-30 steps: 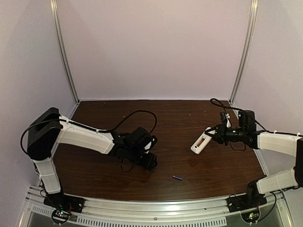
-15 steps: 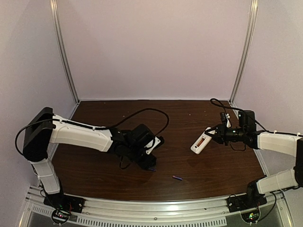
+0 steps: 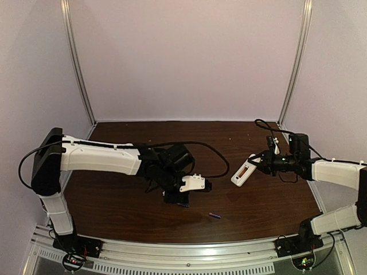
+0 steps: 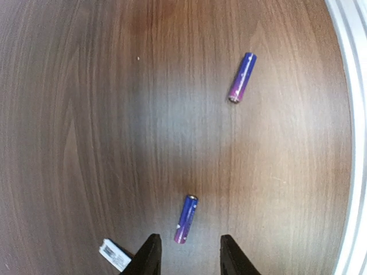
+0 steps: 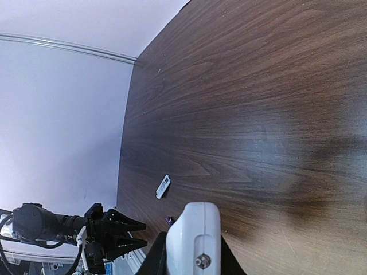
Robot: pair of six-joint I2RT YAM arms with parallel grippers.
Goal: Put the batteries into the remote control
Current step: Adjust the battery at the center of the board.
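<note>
Your L gripper (image 4: 186,258) hangs w/ jaws spread either side of the near battery (image 4: 184,220), lined up to pinch. R gripper (image 3: 259,160) clamps the remote (image 3: 239,178), compartment (image 3: 246,170) up for loading.

One battery (image 4: 185,219) lies just before the left gripper (image 4: 187,252), the other battery (image 4: 241,77) beyond it

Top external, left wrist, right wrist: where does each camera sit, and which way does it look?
Top external: high behind the bases, looking down at the table; left arm and right arm show.
Left wrist: on the left arm, facing straight down at two batteries; its open left tool shows.
Right wrist: on the right arm, looking across the table toward the left arm; right tool grips the remote control.
Shared: both wrist views show a small white piece.
</note>
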